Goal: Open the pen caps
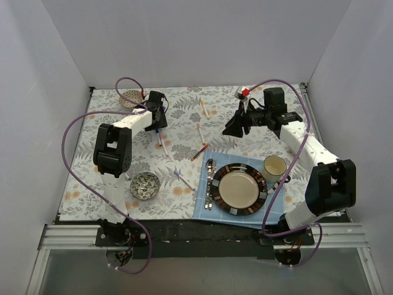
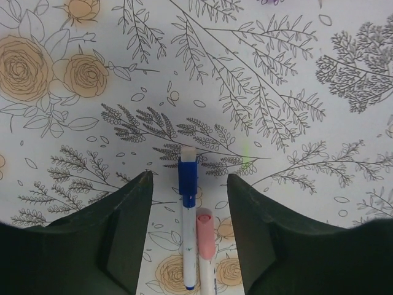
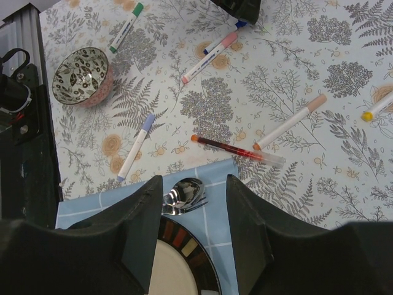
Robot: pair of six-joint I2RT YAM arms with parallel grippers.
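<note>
While the left claw point(image 2: 189, 179) hangs half open over the blue pen point(image 2: 188, 246) on the counter point(image 2: 295, 74), its blue cap point(image 2: 188, 175) lies between the fingers point(image 2: 123, 221). Next it likely must drop and pinch. The right claw point(image 3: 191, 184) is half open too.

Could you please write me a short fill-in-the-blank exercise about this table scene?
1. The pen between the jaws of the left gripper has a ____ cap.
2. A second pen beside it is capped in ____.
3. The jaws of the right gripper are ____, holding nothing.
4. On the mat, between the spoon and the cup, sits a ____.
Missing words: blue; pink; open; plate.
</note>
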